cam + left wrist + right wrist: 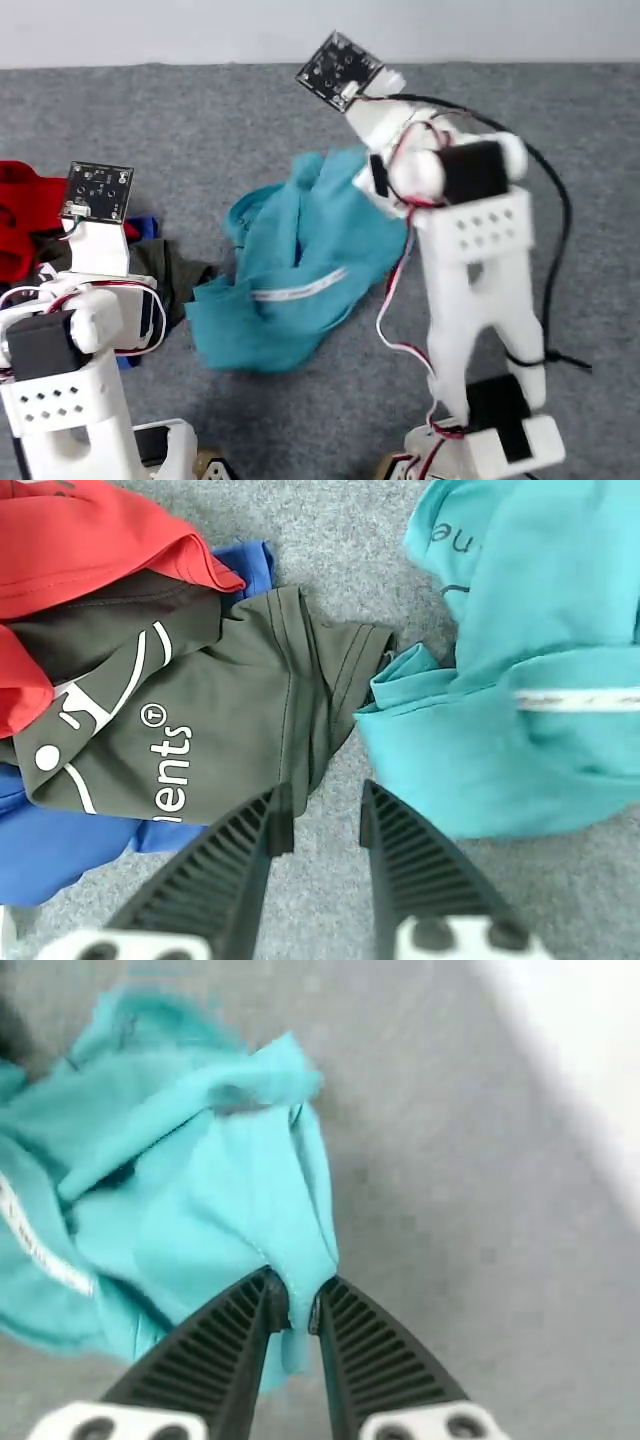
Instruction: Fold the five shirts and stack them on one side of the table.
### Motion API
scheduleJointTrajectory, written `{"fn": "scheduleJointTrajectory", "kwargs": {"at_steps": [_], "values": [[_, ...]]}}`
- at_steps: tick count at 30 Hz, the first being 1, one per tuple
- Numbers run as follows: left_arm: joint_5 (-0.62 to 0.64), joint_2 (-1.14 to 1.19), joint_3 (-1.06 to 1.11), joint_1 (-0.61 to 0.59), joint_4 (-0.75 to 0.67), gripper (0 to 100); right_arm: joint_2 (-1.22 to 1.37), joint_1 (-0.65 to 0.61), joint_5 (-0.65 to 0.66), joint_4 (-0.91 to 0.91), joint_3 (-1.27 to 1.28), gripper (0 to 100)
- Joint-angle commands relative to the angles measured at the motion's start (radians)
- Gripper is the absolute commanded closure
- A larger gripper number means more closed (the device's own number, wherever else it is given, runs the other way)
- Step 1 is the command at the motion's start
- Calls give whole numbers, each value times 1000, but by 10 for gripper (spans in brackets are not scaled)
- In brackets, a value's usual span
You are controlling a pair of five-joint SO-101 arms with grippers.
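The right gripper (297, 1310) is pinched shut on an edge of the teal shirt (300, 270), whose length runs from it toward seven o'clock in the high view. The left gripper (325, 820), parted and empty, is nearer that loose end.

Work surface: a flat, speckled grey felt-like fabric covering (200, 130), even in tone. Far boundary: a plain pale white strip (150, 30); wall or bare edge cannot be determined. Lighting is even, shadows soft.
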Motion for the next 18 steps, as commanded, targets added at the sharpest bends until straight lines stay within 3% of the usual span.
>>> {"fn": "scheduleJointTrajectory", "kwargs": {"at_steps": [1, 10, 18], "values": [[5, -14, -8, 0, 15, 889, -87, 8, 84, -47, -176, 991], [5, -21, -21, 0, 15, 889, -102, -15, 239, -35, -482, 991], [3, -158, -53, 2, -20, 885, -104, -134, 307, 154, -624, 991]]}}
